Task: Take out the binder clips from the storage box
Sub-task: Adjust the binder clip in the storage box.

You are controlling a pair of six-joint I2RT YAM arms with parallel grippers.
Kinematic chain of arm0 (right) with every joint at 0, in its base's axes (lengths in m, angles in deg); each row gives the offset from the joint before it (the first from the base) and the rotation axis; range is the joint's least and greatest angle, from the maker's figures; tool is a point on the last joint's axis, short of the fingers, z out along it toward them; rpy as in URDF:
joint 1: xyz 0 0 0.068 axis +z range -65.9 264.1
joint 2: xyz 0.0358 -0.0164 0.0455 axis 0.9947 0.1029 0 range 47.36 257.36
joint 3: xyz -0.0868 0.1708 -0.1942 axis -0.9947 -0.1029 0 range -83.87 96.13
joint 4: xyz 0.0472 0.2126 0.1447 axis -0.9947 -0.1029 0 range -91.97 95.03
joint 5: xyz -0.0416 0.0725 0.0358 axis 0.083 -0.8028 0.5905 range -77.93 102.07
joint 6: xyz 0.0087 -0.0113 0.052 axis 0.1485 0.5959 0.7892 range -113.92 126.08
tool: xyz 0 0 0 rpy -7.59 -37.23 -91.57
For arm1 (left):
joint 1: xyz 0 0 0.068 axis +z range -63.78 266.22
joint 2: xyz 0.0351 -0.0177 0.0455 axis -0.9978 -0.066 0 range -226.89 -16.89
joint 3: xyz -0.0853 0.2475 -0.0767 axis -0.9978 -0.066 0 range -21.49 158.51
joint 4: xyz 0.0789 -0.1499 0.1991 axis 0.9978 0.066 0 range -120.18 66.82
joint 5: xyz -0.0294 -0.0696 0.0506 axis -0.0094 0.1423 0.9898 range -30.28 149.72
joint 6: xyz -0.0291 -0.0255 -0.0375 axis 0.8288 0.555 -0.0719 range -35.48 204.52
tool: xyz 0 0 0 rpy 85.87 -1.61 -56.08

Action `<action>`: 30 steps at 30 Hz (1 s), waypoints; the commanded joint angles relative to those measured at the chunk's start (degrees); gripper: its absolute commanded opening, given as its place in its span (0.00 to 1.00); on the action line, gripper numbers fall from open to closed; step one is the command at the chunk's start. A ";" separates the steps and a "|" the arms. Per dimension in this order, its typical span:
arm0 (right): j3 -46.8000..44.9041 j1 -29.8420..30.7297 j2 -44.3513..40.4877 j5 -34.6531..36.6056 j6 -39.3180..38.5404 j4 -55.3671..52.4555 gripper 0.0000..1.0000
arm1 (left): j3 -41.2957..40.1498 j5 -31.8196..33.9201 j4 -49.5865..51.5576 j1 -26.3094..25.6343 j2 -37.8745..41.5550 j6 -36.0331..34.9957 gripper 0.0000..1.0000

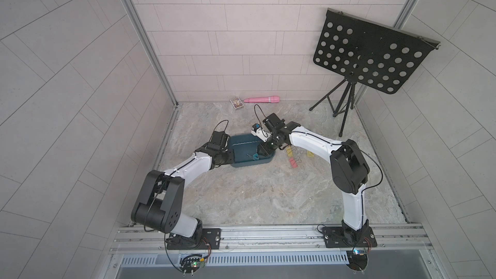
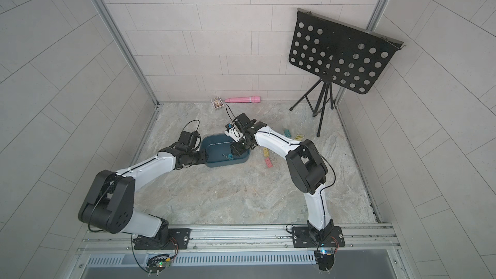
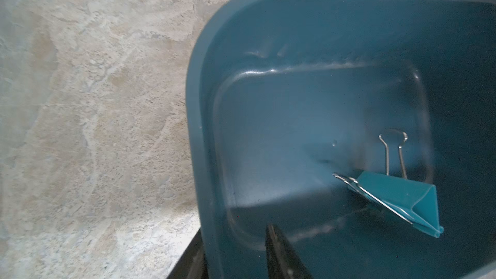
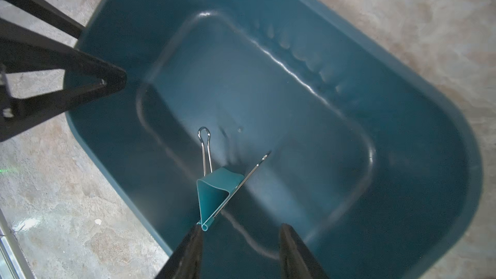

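Note:
The storage box (image 1: 249,164) (image 2: 225,164) is a dark teal tub at mid-table. One teal binder clip (image 1: 256,156) (image 2: 230,156) (image 3: 397,199) (image 4: 217,194) lies inside near a side wall, one wire handle raised. My left gripper (image 1: 232,154) (image 3: 234,229) is open astride the box's end wall (image 3: 196,103), one finger inside and one outside. My right gripper (image 1: 261,151) (image 4: 241,237) hangs open inside the box, just short of the clip. The clip's folded tip touches neither of its fingers (image 4: 194,248). Pink (image 1: 293,162) and yellow (image 1: 290,152) binder clips lie on the table right of the box.
More clips, teal (image 2: 287,132) and yellow (image 2: 298,137), lie farther right behind my right arm. A pink cylinder (image 1: 261,99) and a small printed card box (image 1: 236,103) rest against the back wall. A black music stand (image 1: 370,55) on a tripod stands at the back right.

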 commanded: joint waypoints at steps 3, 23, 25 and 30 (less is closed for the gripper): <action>2.48 1.07 1.90 -0.55 -0.45 -3.07 0.50 | -0.58 0.27 0.44 0.29 0.60 0.01 0.41; 6.48 3.01 5.97 0.11 -1.24 -6.96 0.52 | -0.92 0.28 0.35 0.28 1.10 0.10 0.41; 7.39 3.11 6.74 0.14 -1.20 -7.66 0.52 | -0.97 0.35 0.35 0.34 1.29 0.02 0.41; 8.66 3.29 8.15 0.21 -1.24 -8.64 0.51 | -0.87 0.37 0.35 0.23 1.30 0.03 0.41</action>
